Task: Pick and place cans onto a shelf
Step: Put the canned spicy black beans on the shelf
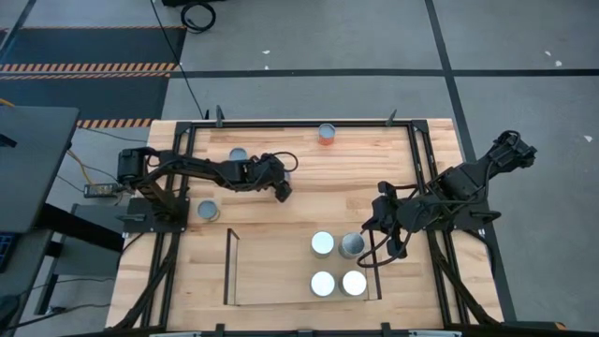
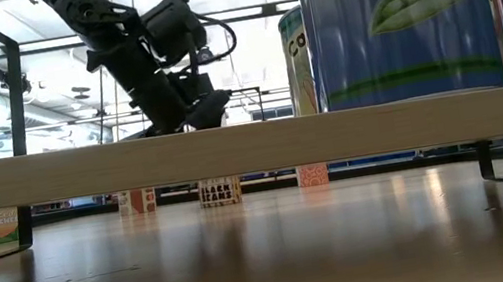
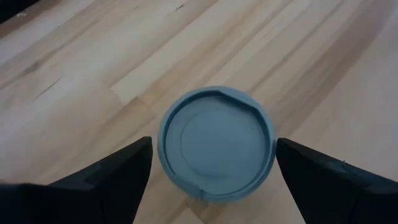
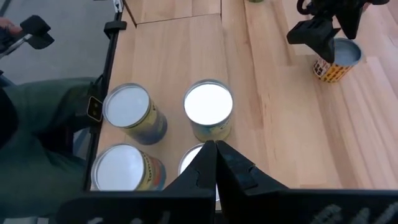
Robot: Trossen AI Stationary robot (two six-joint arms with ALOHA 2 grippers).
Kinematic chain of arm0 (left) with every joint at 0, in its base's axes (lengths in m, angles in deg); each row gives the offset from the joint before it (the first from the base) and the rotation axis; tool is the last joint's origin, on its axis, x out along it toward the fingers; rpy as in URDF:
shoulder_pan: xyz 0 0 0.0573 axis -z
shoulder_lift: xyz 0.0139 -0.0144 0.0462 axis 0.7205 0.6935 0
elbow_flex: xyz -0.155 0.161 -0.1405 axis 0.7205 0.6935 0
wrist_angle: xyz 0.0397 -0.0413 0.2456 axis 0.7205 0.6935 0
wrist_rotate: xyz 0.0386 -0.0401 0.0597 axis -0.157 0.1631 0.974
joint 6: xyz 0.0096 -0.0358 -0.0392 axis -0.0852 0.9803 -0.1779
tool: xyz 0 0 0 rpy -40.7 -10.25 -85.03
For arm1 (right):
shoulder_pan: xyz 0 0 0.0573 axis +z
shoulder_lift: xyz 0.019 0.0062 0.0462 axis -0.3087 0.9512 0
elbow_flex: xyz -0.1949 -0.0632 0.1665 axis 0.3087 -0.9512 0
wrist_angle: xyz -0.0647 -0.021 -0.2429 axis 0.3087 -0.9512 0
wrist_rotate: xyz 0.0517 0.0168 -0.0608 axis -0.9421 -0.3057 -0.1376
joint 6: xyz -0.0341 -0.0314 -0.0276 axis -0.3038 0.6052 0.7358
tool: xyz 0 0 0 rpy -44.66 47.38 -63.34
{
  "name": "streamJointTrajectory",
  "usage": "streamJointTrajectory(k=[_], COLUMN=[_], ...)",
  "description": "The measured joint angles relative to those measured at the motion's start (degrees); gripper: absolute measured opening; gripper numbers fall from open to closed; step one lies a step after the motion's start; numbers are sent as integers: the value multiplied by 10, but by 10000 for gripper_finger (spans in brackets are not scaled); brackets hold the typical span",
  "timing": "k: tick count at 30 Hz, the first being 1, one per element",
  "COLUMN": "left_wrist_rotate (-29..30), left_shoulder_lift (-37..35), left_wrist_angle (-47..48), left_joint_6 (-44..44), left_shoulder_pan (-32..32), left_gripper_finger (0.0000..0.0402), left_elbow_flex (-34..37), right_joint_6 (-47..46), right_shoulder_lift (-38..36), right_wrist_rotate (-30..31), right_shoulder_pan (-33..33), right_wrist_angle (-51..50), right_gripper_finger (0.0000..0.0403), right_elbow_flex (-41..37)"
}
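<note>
The left gripper (image 3: pixel 211 180), spread wide, straddles a grey-blue-topped round metal can (image 3: pixel 216 143) (near the desk's 11 o'clock); an off-centre squeeze could tip it.

Table (image 3: pixel 298 56): pale wood planks, smooth, satin sheen w/ visible grain. Can (image 3: pixel 216 143) between the wide-apart left jaws: metal lid, matt grey-blue, smooth w/ raised rim. Cans (image 4: pixel 208 106) just ahead of the shut right jaws: bright glossy metal tops, printed paper-like labels. Fingers (image 3: pixel 106 180): matt black plastic.

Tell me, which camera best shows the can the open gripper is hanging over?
The left wrist view: the can sits mid-picture, top-on, between the open left gripper fingers. The right wrist view shows it farther off, the low view its label, and the high view hides it.
</note>
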Motion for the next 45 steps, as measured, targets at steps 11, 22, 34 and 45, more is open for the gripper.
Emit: streamJointTrajectory(k=[11,22,34,45], left_wrist_rotate=[-7,35,12,57], left_shoulder_lift=[23,57,33,-103], left_wrist_angle=[-20,-66,-38,189], left_joint_6=[26,1,7,109], left_shoulder_pan=[0,-5,0,199], left_gripper_finger=[346,346,286,286], left_elbow_flex=[0,0,0,-90], right_joint_6=[5,4,10,42], right_shoulder_lift=[0,2,2,2], right_wrist_rotate=[2,2,4,38], right_shoulder_pan=[0,0,0,0], right_wrist_angle=[0,4,20,20], right_gripper_finger=[5,5,5,5], right_elbow_flex=[0,0,0,0])
